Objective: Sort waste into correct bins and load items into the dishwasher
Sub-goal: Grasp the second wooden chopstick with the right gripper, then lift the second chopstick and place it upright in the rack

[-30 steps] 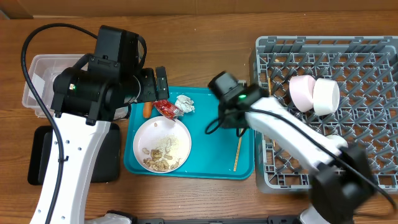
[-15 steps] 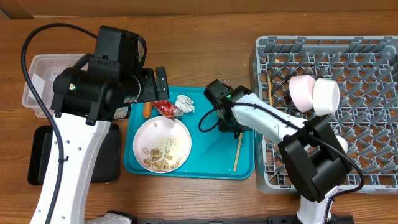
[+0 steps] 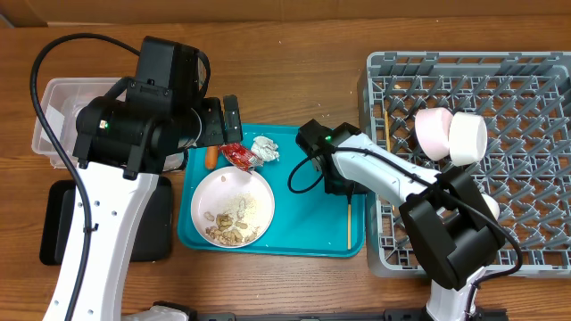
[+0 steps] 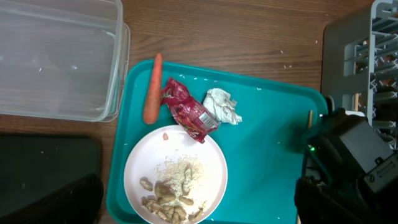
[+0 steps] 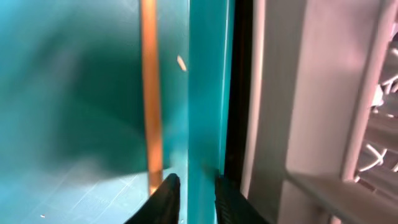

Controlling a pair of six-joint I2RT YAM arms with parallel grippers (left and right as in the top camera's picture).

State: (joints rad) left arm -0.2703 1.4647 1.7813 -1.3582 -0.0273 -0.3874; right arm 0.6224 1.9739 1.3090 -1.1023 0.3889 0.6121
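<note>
On the teal tray [image 3: 303,227] sits a white plate [image 3: 234,207] carrying beige food scraps [image 4: 168,196]. Above the plate lie an orange carrot [image 4: 152,88], a red wrapper [image 4: 188,111] and a white tissue [image 4: 222,106]. One wooden chopstick [image 3: 347,223] lies along the tray's right rim. My right gripper [image 5: 196,180] is low over that rim, jaws narrowly open, with the chopstick [image 5: 150,93] just outside its left finger. My left gripper [image 3: 223,123] hangs open above the tray's top left corner, holding nothing.
A clear tub [image 3: 53,116] stands at the far left, with a black tray [image 3: 62,223] in front of it. The grey dish rack [image 3: 500,89] fills the right side, its wall right beside the teal tray. A pink bowl and a white bowl [image 3: 451,135] rest in it.
The right arm moved lower over the tray's right edge. The chopstick shifted slightly right and toward the front. The left arm held still.
</note>
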